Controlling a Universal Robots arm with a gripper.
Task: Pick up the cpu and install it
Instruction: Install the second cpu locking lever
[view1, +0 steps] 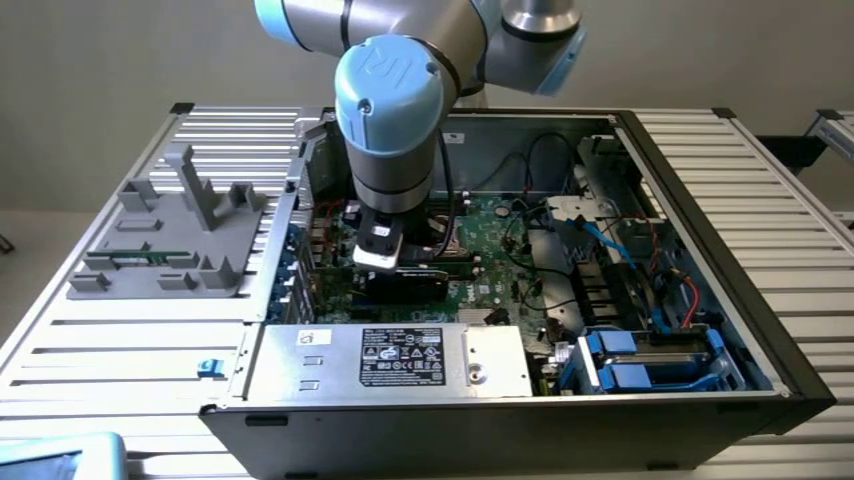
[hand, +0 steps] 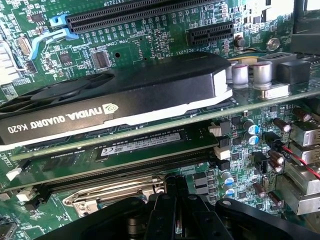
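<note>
One blue-and-grey robot arm is seen lowered into one open computer case that lies on a slatted metal table. Its gripper is held just above the green motherboard, the jaws drawn together; whether the cpu is pinched between them cannot be told. One black graphics card is seated beside the gripper, with one memory stick below it. One metal socket frame is seen directly under the fingertips. One grey fixture is placed on the table outside the case.
</note>
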